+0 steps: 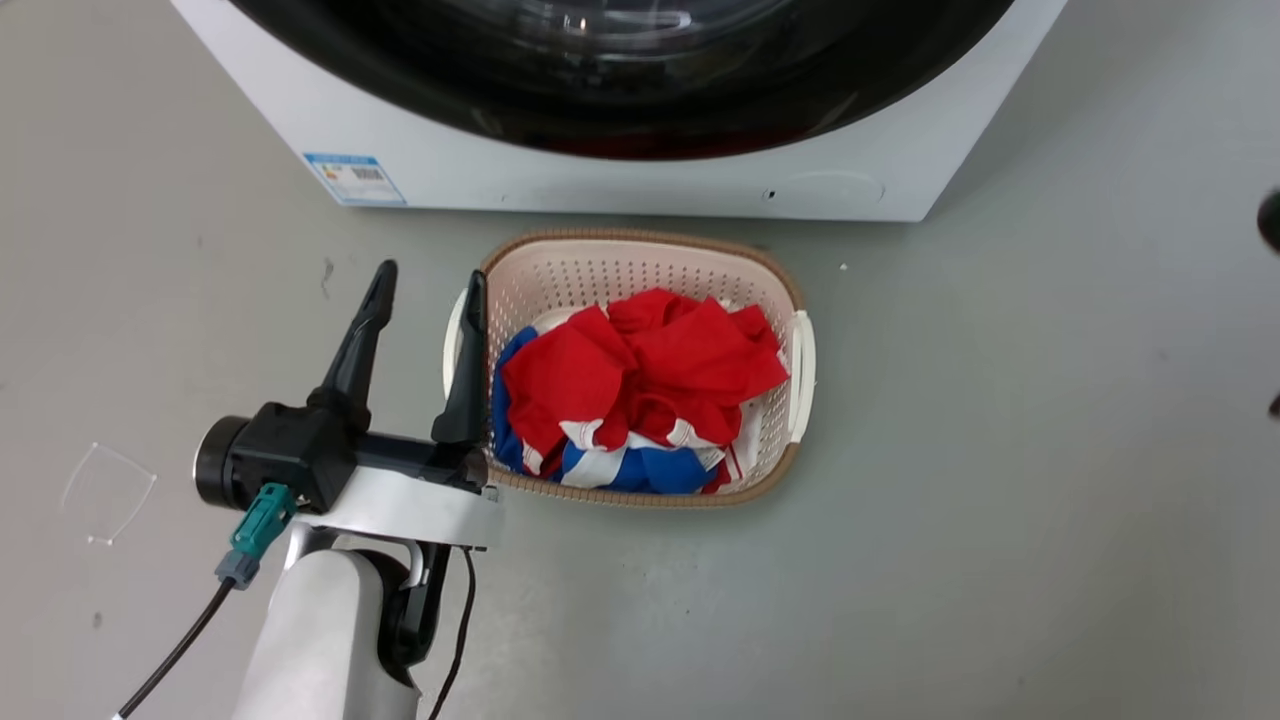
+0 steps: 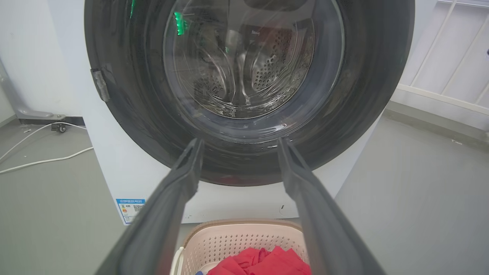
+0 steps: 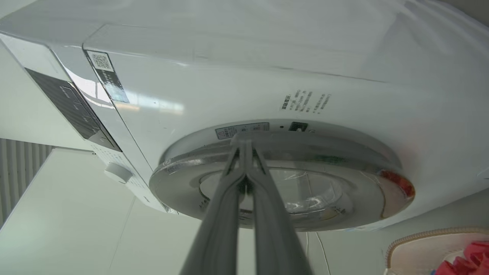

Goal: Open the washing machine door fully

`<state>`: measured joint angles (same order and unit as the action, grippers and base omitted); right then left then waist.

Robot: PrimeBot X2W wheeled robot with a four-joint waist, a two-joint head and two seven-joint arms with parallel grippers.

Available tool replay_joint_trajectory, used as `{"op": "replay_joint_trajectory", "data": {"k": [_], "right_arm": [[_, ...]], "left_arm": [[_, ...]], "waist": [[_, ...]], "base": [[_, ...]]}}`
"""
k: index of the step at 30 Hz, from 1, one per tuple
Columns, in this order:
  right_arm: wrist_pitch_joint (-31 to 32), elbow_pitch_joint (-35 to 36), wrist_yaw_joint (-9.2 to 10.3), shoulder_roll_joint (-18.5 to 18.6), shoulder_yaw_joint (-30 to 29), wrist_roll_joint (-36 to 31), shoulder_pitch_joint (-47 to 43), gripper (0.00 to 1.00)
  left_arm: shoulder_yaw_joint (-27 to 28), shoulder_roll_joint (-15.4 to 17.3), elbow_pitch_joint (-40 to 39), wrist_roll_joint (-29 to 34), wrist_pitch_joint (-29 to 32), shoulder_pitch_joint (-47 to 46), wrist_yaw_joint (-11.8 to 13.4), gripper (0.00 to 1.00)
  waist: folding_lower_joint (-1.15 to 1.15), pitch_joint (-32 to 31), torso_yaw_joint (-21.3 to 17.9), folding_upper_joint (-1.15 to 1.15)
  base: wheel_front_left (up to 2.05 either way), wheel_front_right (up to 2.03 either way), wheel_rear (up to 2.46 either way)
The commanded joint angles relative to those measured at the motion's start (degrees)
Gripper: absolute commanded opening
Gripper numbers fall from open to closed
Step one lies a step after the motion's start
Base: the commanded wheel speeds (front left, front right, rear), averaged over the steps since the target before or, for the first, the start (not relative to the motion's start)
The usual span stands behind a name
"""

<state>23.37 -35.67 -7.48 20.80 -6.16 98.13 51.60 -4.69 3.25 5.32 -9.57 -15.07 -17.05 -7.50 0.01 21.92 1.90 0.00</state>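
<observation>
Left gripper [image 1: 430, 272] sat nearest the head camera, low left, fingers spread wide and holding nothing, right finger overlapping the left handle of the laundry basket [image 1: 640, 255].

Washing machine door [image 1: 620, 90] was cut off at the top of the head view, with just its black lower arc showing. Left wrist view gave more: the door [image 2: 126, 95] stood slightly ajar, drum holes blurred behind the glass.

Right gripper [image 3: 244, 140] had its fingers pressed together, tips at the door's [image 3: 183, 179] rim. Whether they pinched anything could not be made out. That view alone showed the control panel [image 3: 72, 107] and knob [image 3: 117, 172].

Energy sticker [image 1: 355, 178] sat low on the machine's left front. The basket stood on the floor near the machine, red and blue clothes [image 1: 650, 370] inside. White cables [image 2: 38, 160] lay far left.
</observation>
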Motion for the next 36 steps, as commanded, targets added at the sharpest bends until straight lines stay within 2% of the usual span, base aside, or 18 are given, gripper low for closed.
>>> {"op": "replay_joint_trajectory", "data": {"k": [1,6,12,22,29,36], "right_arm": [[0.28,-0.37,-0.02,0.2,0.38,0.05,0.9,0.0],[2.41,-6.38,-0.02,1.07,5.81,-2.13,10.09,0.0],[4.42,-13.63,-0.02,0.14,10.75,-4.72,19.96,0.0],[4.88,-21.84,-0.02,-2.4,14.86,-8.13,30.75,0.0],[8.49,-22.43,-0.04,-3.35,15.93,-7.98,32.92,0.0],[13.69,-19.3,-0.09,-1.92,16.09,-6.92,28.01,0.0]], "left_arm": [[-0.02,0.05,-0.15,-0.03,-0.15,-0.72,0.05,1.0],[-0.88,0.0,-1.08,-0.28,-0.15,-2.11,0.04,1.0],[-1.6,0.03,-2.39,-0.6,-0.15,-3.94,0.03,1.0],[-1.95,0.23,-3.36,-0.41,-0.15,-5.71,0.03,1.0],[-2.13,0.23,-3.18,-0.44,-0.15,-6.55,0.03,1.0],[-2.37,0.21,-2.32,-0.52,-0.15,-5.9,0.03,1.0]], "waist": [[-0.01,0.83,0.44,0.0],[-0.01,3.12,1.22,0.0],[-0.01,6.22,2.15,0.0],[-0.01,10.18,2.47,0.0],[-0.01,10.9,2.42,0.0],[-0.01,8.87,2.01,0.0]], "base": [[0.0,0.0,0.0],[0.0,0.0,0.0],[0.0,0.0,0.0],[0.0,0.0,0.0],[0.0,0.0,0.0],[0.0,0.0,0.0]]}}
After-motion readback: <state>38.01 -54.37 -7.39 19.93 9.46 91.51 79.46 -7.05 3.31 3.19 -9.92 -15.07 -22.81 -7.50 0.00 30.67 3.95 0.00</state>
